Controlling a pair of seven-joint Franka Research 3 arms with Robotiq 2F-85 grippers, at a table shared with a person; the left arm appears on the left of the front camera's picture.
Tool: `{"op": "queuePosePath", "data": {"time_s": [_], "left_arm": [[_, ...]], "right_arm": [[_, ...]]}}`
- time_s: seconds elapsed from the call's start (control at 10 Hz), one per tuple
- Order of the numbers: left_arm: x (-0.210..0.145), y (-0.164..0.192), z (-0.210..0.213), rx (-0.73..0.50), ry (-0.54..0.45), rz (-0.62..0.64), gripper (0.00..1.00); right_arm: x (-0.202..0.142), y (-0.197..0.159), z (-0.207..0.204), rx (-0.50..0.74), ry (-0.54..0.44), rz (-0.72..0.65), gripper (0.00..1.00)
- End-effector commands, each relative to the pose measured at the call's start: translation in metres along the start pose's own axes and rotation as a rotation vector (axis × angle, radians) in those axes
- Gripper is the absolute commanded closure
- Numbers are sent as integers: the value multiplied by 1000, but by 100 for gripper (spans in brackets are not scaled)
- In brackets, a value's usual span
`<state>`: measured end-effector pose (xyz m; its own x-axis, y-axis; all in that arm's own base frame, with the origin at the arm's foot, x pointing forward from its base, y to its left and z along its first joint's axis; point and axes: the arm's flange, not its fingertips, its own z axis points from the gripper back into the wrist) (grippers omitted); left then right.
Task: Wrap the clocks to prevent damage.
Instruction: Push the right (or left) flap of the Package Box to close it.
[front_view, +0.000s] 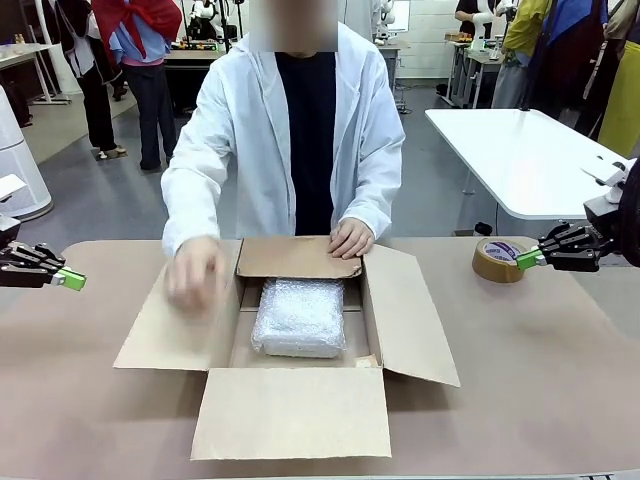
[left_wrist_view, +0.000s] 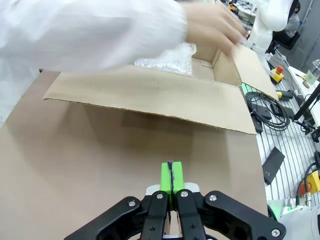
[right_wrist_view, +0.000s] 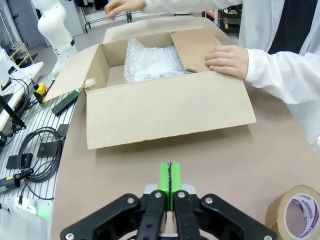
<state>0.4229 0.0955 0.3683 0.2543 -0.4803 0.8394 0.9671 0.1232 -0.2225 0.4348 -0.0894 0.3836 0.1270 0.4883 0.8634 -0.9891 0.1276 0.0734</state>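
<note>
Clocks (front_view: 298, 318): one bubble-wrapped bundle, lying inside open cardboard box (front_view: 300, 412), mid surface (front_view: 540, 380).
Left gripper (front_view: 72, 280): pads pressed together, empty, well left of box.
Right gripper (front_view: 528, 259): pads pressed together, empty, just beside tape roll (front_view: 497, 260), right side.
Person's hand (front_view: 351, 239): resting on far flap.
Other hand (front_view: 195, 272): blurred, over left flap.

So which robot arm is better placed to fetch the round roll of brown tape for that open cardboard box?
Probably the right arm: the right gripper, shut, hovers beside the round roll of brown tape, while the left gripper, also shut, is well left of the open brown cardboard box.
</note>
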Motion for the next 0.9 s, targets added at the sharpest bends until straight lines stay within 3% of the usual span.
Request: {"op": "queuePosePath", "data": {"time_s": [0.0, 0.8], "left_arm": [[1, 0, 0, 7, -6, 0, 100], [1, 0, 0, 7, -6, 0, 100]], "right_arm": [[-1, 1, 0, 3, -7, -1, 99], [-1, 1, 0, 3, -7, -1, 99]]}}
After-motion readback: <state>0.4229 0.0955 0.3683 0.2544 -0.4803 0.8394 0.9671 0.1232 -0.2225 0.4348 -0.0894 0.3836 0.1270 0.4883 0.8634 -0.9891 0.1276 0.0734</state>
